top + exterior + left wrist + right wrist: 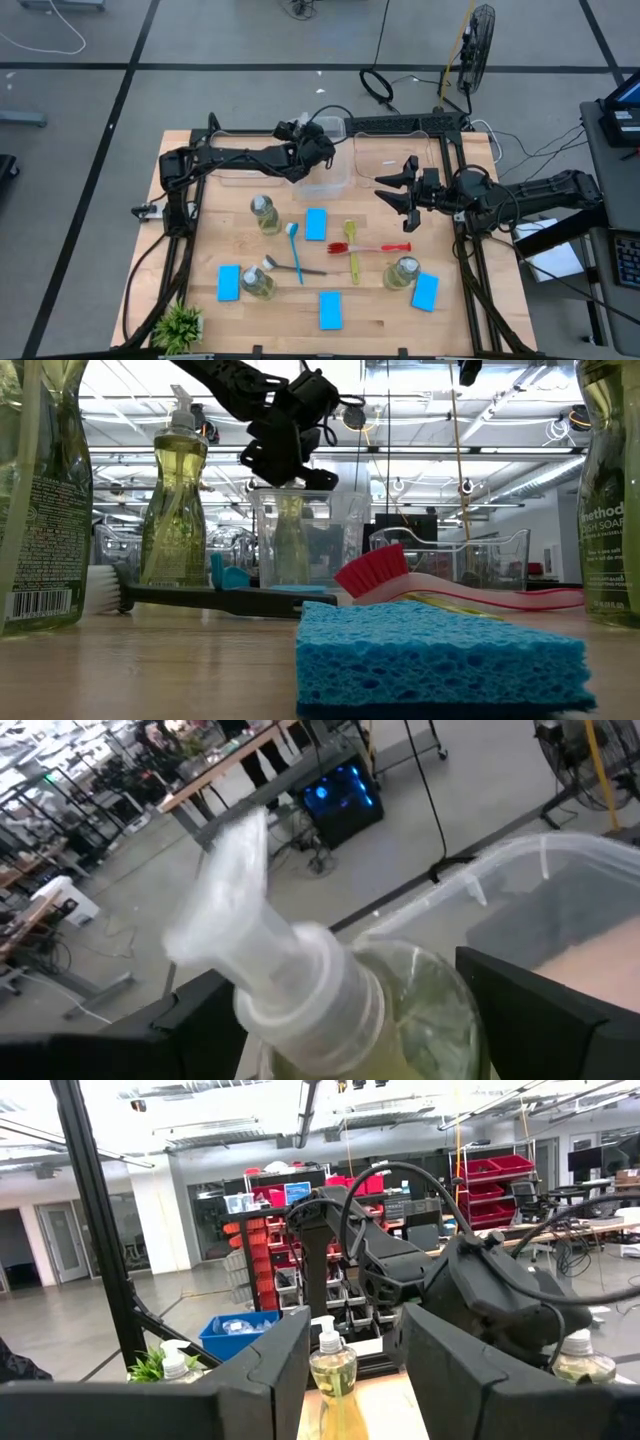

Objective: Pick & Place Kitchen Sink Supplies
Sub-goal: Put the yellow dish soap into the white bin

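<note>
From above, the left gripper (318,150) hangs over a clear bin (325,180), hiding what is inside, while three bottles (265,214), four blue sponges (316,224) and the brushes (295,252) lie on the table (470,310). The low view reveals a fourth bottle (289,540) standing in that bin, just below the claw. The left wrist view shows its fingers (530,1010) spread wide either side of the bottle's white pump, not gripping. The right gripper (398,196) waits near the other bin, half open and empty.
</note>
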Tool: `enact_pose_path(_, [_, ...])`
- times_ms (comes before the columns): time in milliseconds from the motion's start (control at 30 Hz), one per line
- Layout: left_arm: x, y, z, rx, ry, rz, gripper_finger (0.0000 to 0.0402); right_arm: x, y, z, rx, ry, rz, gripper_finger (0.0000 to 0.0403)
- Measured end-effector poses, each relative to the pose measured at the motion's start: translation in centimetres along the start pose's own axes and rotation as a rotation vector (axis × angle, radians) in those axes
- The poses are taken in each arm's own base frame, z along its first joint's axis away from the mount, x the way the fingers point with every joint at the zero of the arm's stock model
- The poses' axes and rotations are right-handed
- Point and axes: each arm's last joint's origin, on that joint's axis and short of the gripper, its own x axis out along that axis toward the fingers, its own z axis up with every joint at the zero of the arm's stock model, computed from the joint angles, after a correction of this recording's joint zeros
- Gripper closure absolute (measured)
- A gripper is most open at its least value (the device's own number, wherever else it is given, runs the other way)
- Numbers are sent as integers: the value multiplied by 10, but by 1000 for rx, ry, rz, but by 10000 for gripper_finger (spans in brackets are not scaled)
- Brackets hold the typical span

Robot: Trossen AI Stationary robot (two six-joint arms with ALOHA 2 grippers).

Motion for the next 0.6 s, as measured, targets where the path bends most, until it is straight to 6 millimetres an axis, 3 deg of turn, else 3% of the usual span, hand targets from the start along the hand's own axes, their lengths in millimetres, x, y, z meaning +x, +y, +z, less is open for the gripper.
enact_pose_path(600, [-8, 12, 18, -7, -56, 3, 66, 0, 0, 0, -1, 0, 0, 259])
